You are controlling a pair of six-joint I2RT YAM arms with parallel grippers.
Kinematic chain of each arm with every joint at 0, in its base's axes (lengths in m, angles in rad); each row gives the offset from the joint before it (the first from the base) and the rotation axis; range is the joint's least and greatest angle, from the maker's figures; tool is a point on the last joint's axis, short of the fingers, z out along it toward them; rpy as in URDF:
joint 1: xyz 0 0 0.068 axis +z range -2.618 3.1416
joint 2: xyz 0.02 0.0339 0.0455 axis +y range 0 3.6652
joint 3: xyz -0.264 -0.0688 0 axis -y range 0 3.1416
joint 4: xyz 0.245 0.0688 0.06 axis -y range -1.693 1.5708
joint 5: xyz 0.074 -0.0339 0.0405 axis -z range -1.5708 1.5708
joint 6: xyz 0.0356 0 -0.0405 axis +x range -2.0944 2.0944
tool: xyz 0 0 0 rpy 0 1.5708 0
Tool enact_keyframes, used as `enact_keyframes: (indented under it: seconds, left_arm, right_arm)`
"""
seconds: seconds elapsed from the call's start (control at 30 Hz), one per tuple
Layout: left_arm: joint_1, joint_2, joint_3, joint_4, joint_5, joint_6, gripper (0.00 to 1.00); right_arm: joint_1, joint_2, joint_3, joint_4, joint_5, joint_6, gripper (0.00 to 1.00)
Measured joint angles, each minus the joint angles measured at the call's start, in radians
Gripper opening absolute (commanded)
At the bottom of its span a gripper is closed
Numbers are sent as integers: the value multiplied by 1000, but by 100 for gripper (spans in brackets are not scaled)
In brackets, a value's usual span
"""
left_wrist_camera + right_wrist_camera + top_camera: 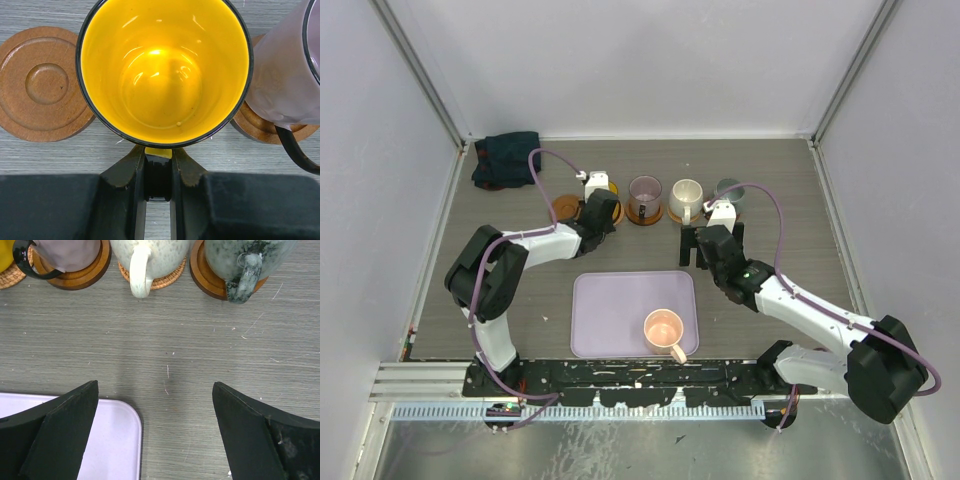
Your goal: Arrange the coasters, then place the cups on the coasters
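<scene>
Nearest us is the lavender tray [610, 310], with the pale pink cup [664, 328] on its right half, not yet on a coaster.

Just past the tray's far right corner the right end effector [155, 387] hangs released. Its jaws are wide with nothing between them.

Past the tray's far edge, left of centre, the left end effector [158, 159] is clenched on the handle of the yellow cup [165, 70]. The right wrist view shows a woven-looking coaster [7, 277] under that cup. We can't tell if it's seated or just above.

The far row beyond the tray, left to right:
- empty coaster [45, 82]
- yellow cup
- purple cup [290, 60]
- cream cup [150, 255]
- grey-green cup [245, 260]

The last three each sit on a coaster.

For the placement we'd:
- lower the yellow cup straight down, with no tilt
- confirm the base is flat and centred on the coaster before opening
- open only enough to clear the handle
- back out along the handle line toward the tray, with no sideways swing, since the purple cup's handle sits just right of our fingers
- keep off the empty coaster, which we judge is for the pink cup
</scene>
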Motion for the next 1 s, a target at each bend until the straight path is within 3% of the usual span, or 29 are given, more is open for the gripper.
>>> enact_keyframes:
  seconds: [0.13, 0.27, 0.8, 1.0]
  left_arm:
    - [0, 0, 0, 0, 0, -1, 2]
    - [0, 0, -1, 0, 0, -3, 17]
    - [0, 0, -7, 40, -6, -17, 52]
    - [0, 0, -8, 46, -11, -27, 78]
  right_arm:
    - [0, 0, 0, 0, 0, 0, 100]
    - [0, 0, 0, 0, -2, 0, 100]
    - [0, 0, 0, 0, -7, 1, 100]
    - [0, 0, 0, 0, -8, 1, 100]
